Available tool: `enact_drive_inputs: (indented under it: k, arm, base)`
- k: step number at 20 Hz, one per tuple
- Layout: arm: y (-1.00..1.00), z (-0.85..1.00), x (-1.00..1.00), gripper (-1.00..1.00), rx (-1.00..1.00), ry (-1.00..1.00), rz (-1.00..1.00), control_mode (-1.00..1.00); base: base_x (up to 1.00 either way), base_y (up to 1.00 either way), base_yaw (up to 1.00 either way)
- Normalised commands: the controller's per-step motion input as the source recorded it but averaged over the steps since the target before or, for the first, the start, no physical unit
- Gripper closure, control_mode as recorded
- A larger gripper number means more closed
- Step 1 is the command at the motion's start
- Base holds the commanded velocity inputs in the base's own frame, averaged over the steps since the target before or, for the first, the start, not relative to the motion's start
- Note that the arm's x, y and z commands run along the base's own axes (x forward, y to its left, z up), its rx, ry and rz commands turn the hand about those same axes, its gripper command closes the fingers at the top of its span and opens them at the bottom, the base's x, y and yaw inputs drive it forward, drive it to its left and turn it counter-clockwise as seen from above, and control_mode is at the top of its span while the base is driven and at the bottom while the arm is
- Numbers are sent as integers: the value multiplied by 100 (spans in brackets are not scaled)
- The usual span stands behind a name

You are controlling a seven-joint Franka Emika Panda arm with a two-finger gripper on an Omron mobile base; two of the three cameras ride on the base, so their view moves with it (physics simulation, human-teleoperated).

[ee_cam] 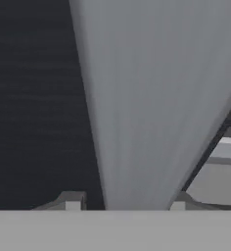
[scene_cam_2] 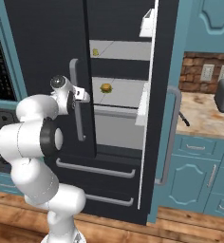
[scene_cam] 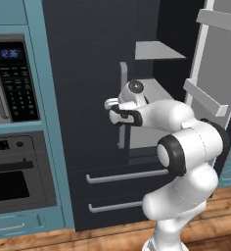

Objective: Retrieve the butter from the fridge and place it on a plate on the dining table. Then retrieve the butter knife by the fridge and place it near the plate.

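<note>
Our gripper (ee_cam: 125, 203) sat at the long grey handle (ee_cam: 137, 98) of the fridge's (scene_cam: 83, 73) left door, one finger tip on each side of the bar. In the hand view the bar took up nearly all the space between the fingertips (ee_cam: 72, 201). A narrow gap seemed to remain on one side, so we could not tell whether the jaws had actually clamped it or were only straddling it. From the right base view the gripper (scene_cam_2: 83, 96) met the handle (scene_cam_2: 76, 118) about halfway up its length.

We judged the task to be barely begun. The right door (scene_cam: 220, 73) stood swung open, and the butter (scene_cam_2: 96, 52) lay untouched on an upper shelf, close to the front edge. The round burger-like item (scene_cam_2: 106, 88) was on the shelf below it. The left door looked closed, and opening it seemed to be the step in hand.

The butter knife (scene_cam_2: 182, 118) lay on the wall counter (scene_cam_2: 204, 123) just right of the fridge, not yet picked up. Taking the butter out, carrying it to the plate on the dining table, and fetching the knife were all left to do.
</note>
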Motion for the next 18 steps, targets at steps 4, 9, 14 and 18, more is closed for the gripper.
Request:
enact_drive_inputs:
  k: [4, 9, 14, 18]
  arm:
    - [25, 1, -40, 100, 3, 0, 4, -100]
    - [80, 10, -96, 100, 0, 2, 11, -100]
    - [100, 26, -100, 100, -4, 4, 11, -100]
    - [100, 12, -100, 100, -5, 2, 12, -100]
  base:
    - [0, 0, 0]
    - [0, 0, 0]
    - [0, 0, 0]
    - [0, 0, 0]
